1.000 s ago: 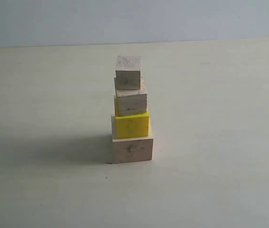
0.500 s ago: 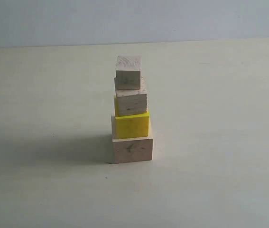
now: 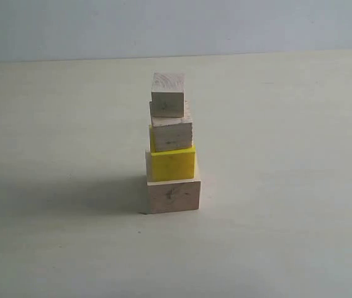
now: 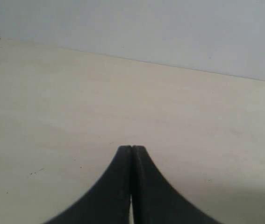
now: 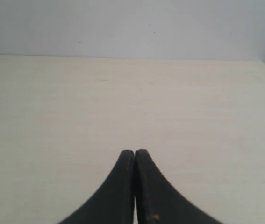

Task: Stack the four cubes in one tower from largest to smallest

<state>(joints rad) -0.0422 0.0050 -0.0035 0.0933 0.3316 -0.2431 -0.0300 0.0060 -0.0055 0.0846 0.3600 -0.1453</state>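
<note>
In the exterior view the tower stands near the middle of the table. Its base is the large pale wood cube [image 3: 173,195]. On that sits the yellow cube [image 3: 172,162], then a smaller pale wood cube [image 3: 171,132], and the tiniest pale wood cube [image 3: 167,95] is on top. The upper cubes sit slightly off-centre toward the left. Neither arm shows in the exterior view. My left gripper [image 4: 132,148] is shut with nothing between its tips, over bare tabletop. My right gripper [image 5: 134,152] is likewise shut and empty. No cube appears in either wrist view.
The pale tabletop [image 3: 287,155] stretches around the tower on all sides and meets a light grey wall [image 3: 176,25] at the back. A soft shadow [image 3: 70,195] lies to the left of the tower's base.
</note>
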